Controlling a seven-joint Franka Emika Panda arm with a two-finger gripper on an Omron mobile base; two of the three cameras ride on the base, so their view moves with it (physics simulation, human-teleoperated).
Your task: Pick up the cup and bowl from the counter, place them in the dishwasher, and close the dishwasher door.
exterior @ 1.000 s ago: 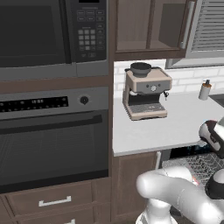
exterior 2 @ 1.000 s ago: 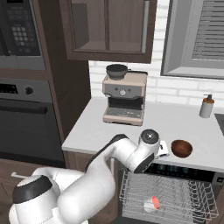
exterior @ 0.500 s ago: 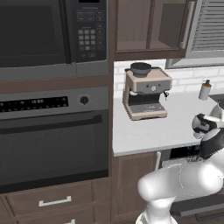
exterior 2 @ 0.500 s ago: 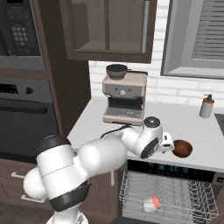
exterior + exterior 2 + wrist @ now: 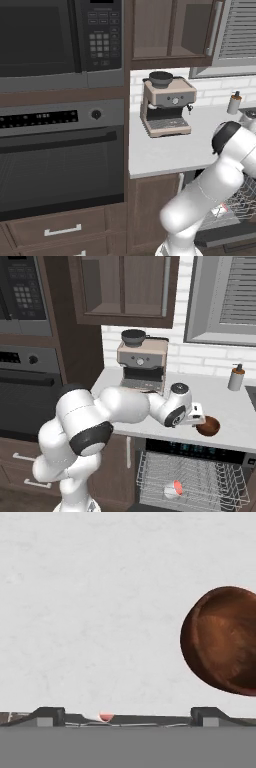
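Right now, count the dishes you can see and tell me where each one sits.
2. The bowl sits on the counter near its front edge, beside the open gripper. A small red-and-white item, likely the cup, lies in the dishwasher rack. Others may be hidden.

Bowl [image 5: 222,639] cut by hand view's right edge; dishwasher [image 5: 240,202] rack clear of arm in right base view
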